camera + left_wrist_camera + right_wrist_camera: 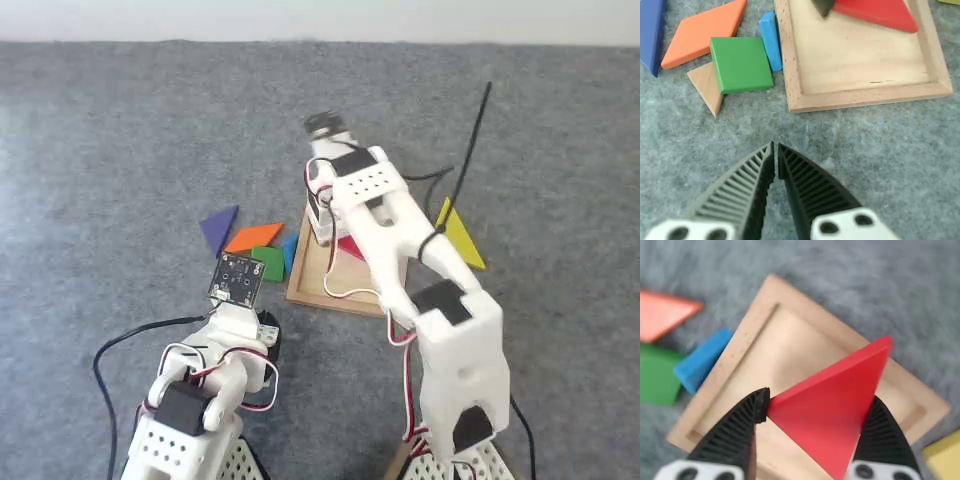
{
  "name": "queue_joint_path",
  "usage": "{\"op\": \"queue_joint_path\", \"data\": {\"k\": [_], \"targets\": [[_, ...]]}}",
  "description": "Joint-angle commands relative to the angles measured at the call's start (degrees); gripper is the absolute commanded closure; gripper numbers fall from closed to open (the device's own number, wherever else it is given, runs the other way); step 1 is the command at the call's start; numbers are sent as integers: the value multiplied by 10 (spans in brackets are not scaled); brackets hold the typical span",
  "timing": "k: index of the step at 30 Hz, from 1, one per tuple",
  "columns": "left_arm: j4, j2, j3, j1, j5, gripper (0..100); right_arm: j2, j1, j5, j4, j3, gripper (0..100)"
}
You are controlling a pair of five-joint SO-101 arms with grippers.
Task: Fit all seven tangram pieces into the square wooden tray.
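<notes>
While the right gripper (817,410) pinches the red triangle (830,405) between its two fingers, the piece sits over the inside of the tray (755,320), toward the rim farthest from the left arm. Whether its underside already rests on the tray floor cannot be told. The triangle's visible upper edge runs obliquely to both nearby rims, with one corner pointing at the far side. Seating it flush would therefore appear to call for a turn of the wrist before release, not a straight descent.

The left gripper (775,150) has its fingers pressed together, holds nothing, and hangs over the grey carpet (880,150) just outside the tray's near rim.

Six pieces lie outside the tray. Five cluster beside its edge on the left arm's side:
- the light blue piece (771,40), on edge against the rim
- the green square (740,64), overlapping the tan triangle (707,87)
- the orange parallelogram (705,32)
- the dark blue triangle (651,30)

The yellow triangle (460,232) lies on the opposite side, near the right arm. Judged by reach, the cluster suits the left arm and the yellow triangle the right.
</notes>
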Motion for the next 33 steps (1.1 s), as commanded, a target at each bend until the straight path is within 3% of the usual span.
{"op": "queue_joint_path", "data": {"k": [1,7,11,26,33], "targets": [[2,-11,-5,3,4,987,30,10,249,46,-118,879],[2,-11,-5,3,4,987,80,18,476,91,-194,879],[2,-11,-5,3,4,987,104,5,542,125,-215,875],[2,-11,-5,3,4,987,109,-20,616,207,-215,709],[2,-11,-5,3,4,987,102,-17,613,208,-216,705]]}}
